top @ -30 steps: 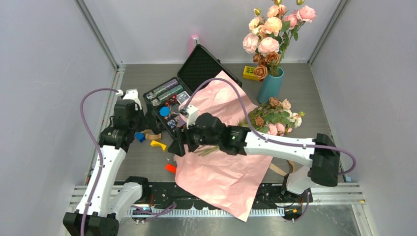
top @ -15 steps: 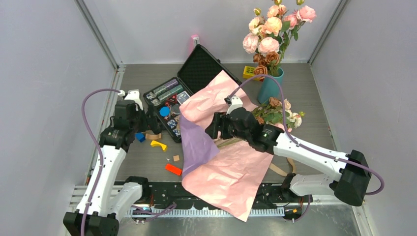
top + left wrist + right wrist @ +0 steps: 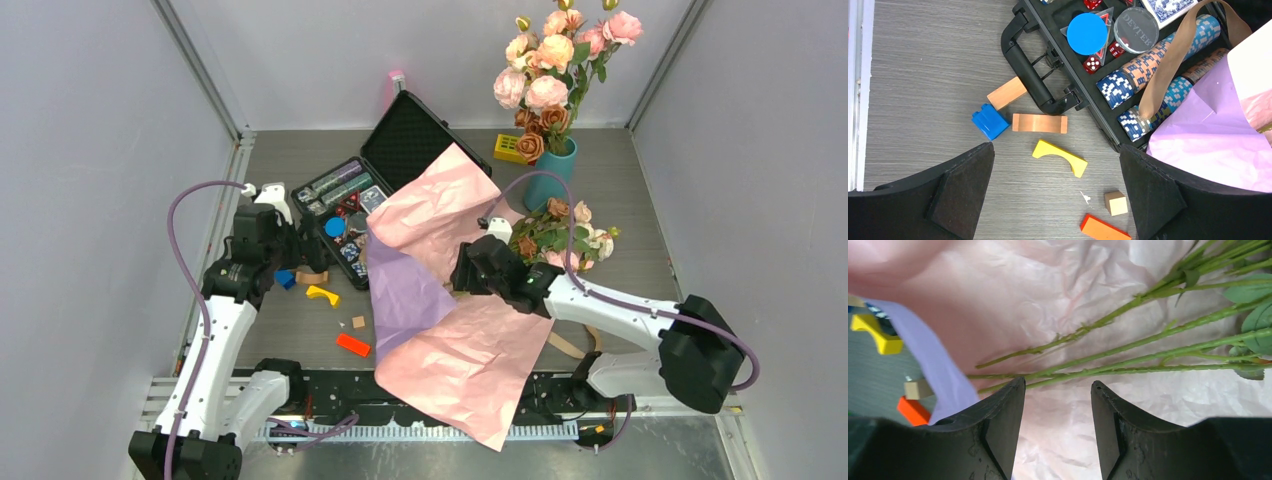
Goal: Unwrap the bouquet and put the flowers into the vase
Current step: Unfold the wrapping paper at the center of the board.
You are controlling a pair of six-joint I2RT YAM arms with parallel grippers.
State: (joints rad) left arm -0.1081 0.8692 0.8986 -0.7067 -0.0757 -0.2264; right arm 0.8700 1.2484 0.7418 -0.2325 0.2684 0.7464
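Pink paper (image 3: 470,350) lies spread on the table (image 3: 280,340). Across it rest the flowers (image 3: 562,240), long axis left-right: heads beside the vase (image 3: 548,182), stem ends leftward at the half-open, empty right end effector (image 3: 1055,385). The left end effector (image 3: 1056,146) gapes wide.

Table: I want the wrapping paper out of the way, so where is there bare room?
Bare: the far left corner of the table, between the side rail and the open case; and the right strip between the vase, the flowers and the wall. Crowded: toy blocks left of the paper.
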